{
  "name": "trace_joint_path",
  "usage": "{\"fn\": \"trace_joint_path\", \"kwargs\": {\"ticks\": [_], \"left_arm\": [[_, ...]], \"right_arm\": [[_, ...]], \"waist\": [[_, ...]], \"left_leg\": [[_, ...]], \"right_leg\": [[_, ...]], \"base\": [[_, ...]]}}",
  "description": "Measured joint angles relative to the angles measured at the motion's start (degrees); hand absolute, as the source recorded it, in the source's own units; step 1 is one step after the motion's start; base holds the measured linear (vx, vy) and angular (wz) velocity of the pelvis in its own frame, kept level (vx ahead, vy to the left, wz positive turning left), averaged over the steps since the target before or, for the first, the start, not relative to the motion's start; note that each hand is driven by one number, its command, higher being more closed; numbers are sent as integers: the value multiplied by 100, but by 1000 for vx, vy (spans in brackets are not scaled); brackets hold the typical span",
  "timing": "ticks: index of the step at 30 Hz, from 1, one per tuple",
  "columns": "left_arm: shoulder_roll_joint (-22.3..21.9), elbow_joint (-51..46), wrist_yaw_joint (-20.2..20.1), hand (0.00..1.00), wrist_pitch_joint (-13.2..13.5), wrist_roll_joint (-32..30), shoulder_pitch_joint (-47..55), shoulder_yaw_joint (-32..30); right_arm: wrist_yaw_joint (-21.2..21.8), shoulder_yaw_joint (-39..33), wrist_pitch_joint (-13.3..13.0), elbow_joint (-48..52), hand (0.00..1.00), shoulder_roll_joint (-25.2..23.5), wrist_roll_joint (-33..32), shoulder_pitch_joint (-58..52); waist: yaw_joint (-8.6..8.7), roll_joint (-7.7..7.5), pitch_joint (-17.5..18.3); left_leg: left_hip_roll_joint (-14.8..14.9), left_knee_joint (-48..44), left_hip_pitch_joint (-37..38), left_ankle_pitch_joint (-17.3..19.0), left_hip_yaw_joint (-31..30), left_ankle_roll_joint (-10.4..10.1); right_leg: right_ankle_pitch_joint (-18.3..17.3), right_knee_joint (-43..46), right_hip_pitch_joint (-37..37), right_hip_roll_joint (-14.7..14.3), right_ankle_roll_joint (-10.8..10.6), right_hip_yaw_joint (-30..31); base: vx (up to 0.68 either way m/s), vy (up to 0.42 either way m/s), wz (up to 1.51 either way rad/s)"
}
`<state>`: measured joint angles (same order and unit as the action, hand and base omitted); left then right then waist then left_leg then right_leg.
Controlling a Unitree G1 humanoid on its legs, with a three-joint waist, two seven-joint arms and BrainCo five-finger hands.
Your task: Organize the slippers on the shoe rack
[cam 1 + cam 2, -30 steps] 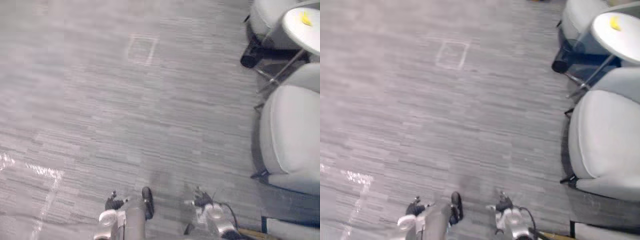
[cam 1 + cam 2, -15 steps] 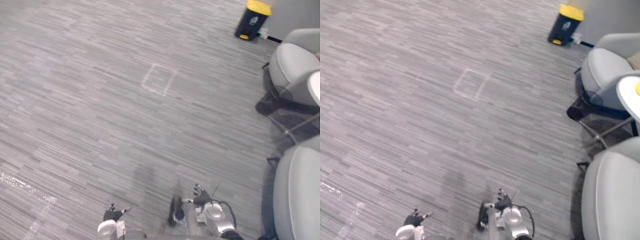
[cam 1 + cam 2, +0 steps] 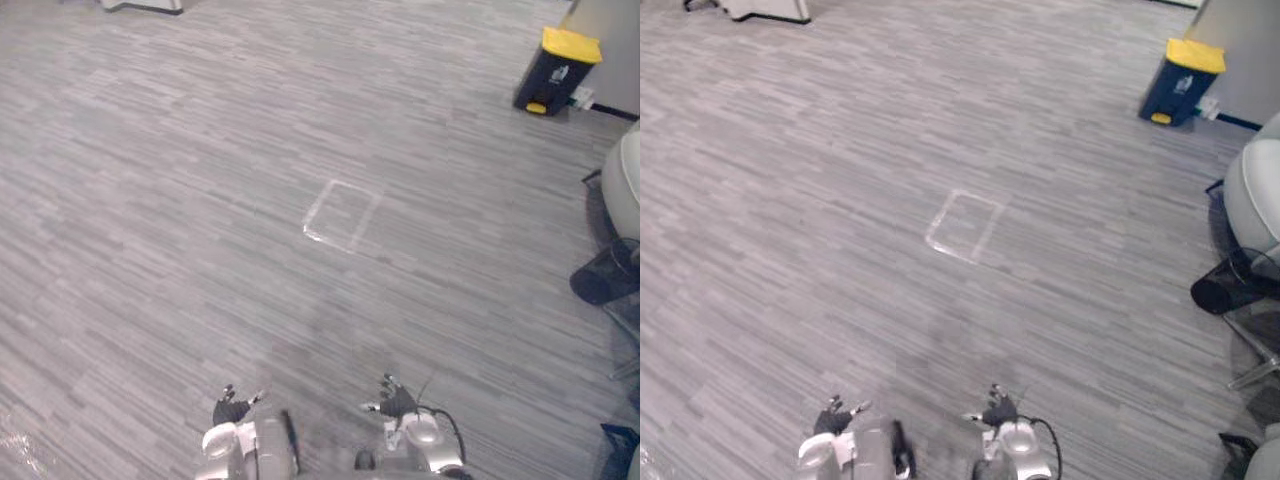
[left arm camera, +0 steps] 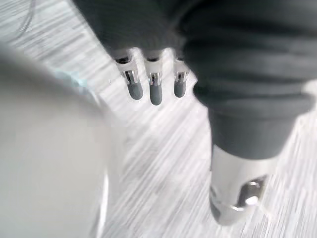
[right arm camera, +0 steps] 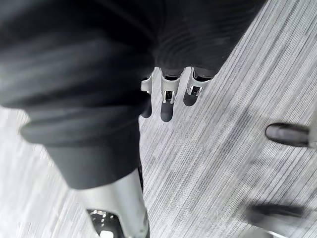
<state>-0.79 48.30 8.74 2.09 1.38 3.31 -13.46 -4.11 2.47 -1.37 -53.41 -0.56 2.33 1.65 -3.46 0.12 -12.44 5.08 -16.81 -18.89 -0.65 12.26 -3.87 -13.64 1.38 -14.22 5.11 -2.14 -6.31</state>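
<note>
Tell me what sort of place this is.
Probably an office or lounge area indoors: a wide grey striped floor with a taped square marked on it, a dark bin with a yellow lid, and a grey padded chair on the robot's right.

bin [image 3: 555, 68]: far right | floor square [image 3: 341, 215]: centre | chair [image 3: 1254, 192]: right edge

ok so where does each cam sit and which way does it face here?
Left eye view: head, facing down at grey floor, taped square, yellow-lidded bin; left hand, right hand at the bottom.
Right eye view: same, a little aside; shares all these.
Left wrist view: left wrist, along its straight fingers, floor past them.
Right wrist view: likewise for right.
</note>
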Motion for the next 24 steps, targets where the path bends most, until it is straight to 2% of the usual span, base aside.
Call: {"fn": "trace_joint_path", "kwargs": {"ticks": [1, 2, 3, 4, 5, 6, 7, 8, 9, 10, 11, 12, 13, 14, 15, 16, 17, 18, 19, 20, 21, 22, 23, 24], "left_arm": [[20, 26, -1, 0, -1, 0, -2, -11], [111, 83, 4, 0, -12, 0, -43, -13], [149, 96, 0, 0, -20, 3, -45, -12], [158, 104, 0, 0, -23, 3, -41, -9], [180, 180, -1, 0, -24, 3, -38, 1], [235, 252, 1, 0, -28, 4, -35, 46], [317, 353, 0, 0, -45, -2, -38, 111], [325, 377, 2, 0, -56, -6, -33, 124], [340, 459, 4, 0, -89, -9, 30, 202], [338, 471, 2, 0, -112, -8, 61, 250], [341, 474, 2, 0, -115, -8, 72, 281], [362, 501, -2, 0, -107, -8, 68, 343], [356, 519, -9, 0, -105, -9, 63, 347], [355, 527, -8, 0, -104, -8, 64, 348], [348, 531, -7, 0, -111, -10, 65, 399], [350, 531, -8, 0, -107, -18, 66, 455], [355, 532, -7, 0, -106, -18, 70, 465], [403, 539, -9, 0, -102, -20, 91, 502], [420, 541, -7, 0, -102, -19, 116, 520], [405, 574, -12, 0, -101, -21, 154, 551], [297, 582, -12, 0, -96, -24, 215, 523], [245, 580, -12, 0, -90, -25, 238, 473], [120, 563, -12, 0, -80, -25, 298, 319], [-92, 451, -8, 0, -79, -8, 307, -27]], "right_arm": [[-1, 0, 4, -45, 0, 7, 1, 15], [5, 7, 7, -138, 0, -40, 3, 71], [4, -8, 6, -152, 0, -53, 5, 34], [6, -8, 4, -153, 0, -53, 6, 31], [6, -50, -2, -161, 0, -64, 12, 6], [19, -147, 2, -175, 0, -95, 32, -10], [34, -215, 4, -191, 0, -149, 60, 9], [38, -216, 4, -192, 0, -156, 66, 4], [75, -199, 0, -212, 0, -160, 171, -42], [80, -170, -3, -146, 0, -153, 190, -41], [79, -169, -18, -141, 0, -154, 204, -37], [77, -169, -33, -143, 0, -152, 211, 17], [79, -169, -34, -113, 0, -141, 209, 25], [78, -169, -48, -99, 0, -139, 211, 36], [75, -169, -71, -101, 0, -129, 212, 122], [74, -170, -64, -137, 0, -116, 213, 150], [72, -170, -63, -140, 0, -116, 216, 150], [73, -167, -60, -148, 0, -120, 217, 144], [74, -167, -56, -147, 0, -122, 217, 135], [72, -172, -55, -123, 0, -81, 216, 112], [73, -186, -53, -132, 0, -13, 215, 105], [77, -201, -47, -131, 0, 11, 215, 101], [75, -226, -27, -106, 0, 54, 210, 94], [77, -208, -8, 36, 0, 90, 201, 44]], "waist": [[-19, -37, -9], [44, -181, 57], [69, -240, 80], [68, -249, 85], [74, -282, 92], [67, -365, 88], [89, -429, 50], [104, -429, 45], [163, -367, 37], [172, -334, 34], [192, -324, 32], [264, -331, 41], [337, -326, 39], [357, -320, 35], [403, -281, 12], [407, -268, 3], [407, -277, 2], [405, -354, 14], [406, -380, 30], [450, -334, 56], [445, -225, 168], [432, -144, 210], [446, 30, 259], [426, 337, 211]], "left_leg": [[-56, -31, 13, -41, 14, 186], [-267, -154, -40, 241, -6, 396], [-357, -368, -44, 376, -9, 589], [-370, -393, -23, 420, -1, 629], [-442, -433, 153, 633, 3, 675], [-553, -405, 506, 883, 60, 721], [-658, -313, 1010, 1108, 98, 731], [-667, -284, 1152, 1160, 99, 731], [-667, 8, 1783, 1305, 148, 721], [-661, 416, 2345, 1307, 226, 716], [-650, 537, 2503, 1307, 241, 716], [-595, 712, 2765, 1308, 276, 715], [-529, 821, 2914, 1308, 289, 714], [-502, 863, 2959, 1311, 285, 710], [-375, 985, 3120, 1367, 278, 615], [-310, 1094, 3302, 1458, 276, 472], [-309, 1106, 3347, 1487, 262, 429], [-369, 1117, 3550, 1628, 167, 211], [-393, 1108, 3631, 1674, 117, 142], [-356, 1004, 3843, 1806, -36, 77], [-180, 599, 3856, 1809, -192, 66], [-89, 240, 3737, 1808, -215, 66], [172, -767, 3352, 1742, -266, -20], [658, -2614, 2618, 998, -280, -82]], "right_leg": [[-3, -26, -38, 36, 6, 44], [147, 16, -79, 201, 104, 9], [288, 439, 67, 312, -48, 81], [289, 575, 110, 331, -51, 107], [272, 1327, 316, 430, -156, 175], [428, 2729, 778, 594, -515, 324], [577, 4304, 1295, 767, -780, 400], [556, 4622, 1408, 800, -756, 367], [305, 5435, 1801, 870, -421, 99], [23, 5512, 2124, 881, -185, -261], [-73, 5420, 2239, 873, -122, -404], [-242, 4868, 2562, 789, -19, -798], [-250, 4129, 2849, 639, 38, -1014], [-224, 3826, 2947, 569, 66, -1059], [131, 2656, 3130, 309, 118, -1162], [665, 1614, 3218, 149, 114, -1210], [807, 1362, 3228, 119, 98, -1221], [1189, 823, 3267, 103, 125, -1170], [1226, 814, 3275, 117, 174, -1153], [1707, 1095, 3264, 98, 529, -1022], [1755, 1562, 3292, 69, 577, -1115], [1588, 1653, 3267, 9, 601, -1162], [1415, 1652, 3104, -159, 607, -1249], [1170, 1482, 2718, -504, 705, -1204]], "base": [[479, 201, -9], [718, 325, 24], [595, 277, 31], [578, 273, 20], [437, 196, 10], [651, 261, 1], [529, 187, -10], [512, 140, -24], [581, 136, -33], [474, 108, -36], [452, 77, -23], [413, 2, -3], [413, 2, 3], [409, -38, 11], [451, -82, 15], [451, -82, 17], [601, -154, 22], [415, -144, 19], [534, -194, 33], [559, -236, 30], [567, -247, 26], [679, -322, 10], [563, -291, -15], [572, -254, -26]]}}
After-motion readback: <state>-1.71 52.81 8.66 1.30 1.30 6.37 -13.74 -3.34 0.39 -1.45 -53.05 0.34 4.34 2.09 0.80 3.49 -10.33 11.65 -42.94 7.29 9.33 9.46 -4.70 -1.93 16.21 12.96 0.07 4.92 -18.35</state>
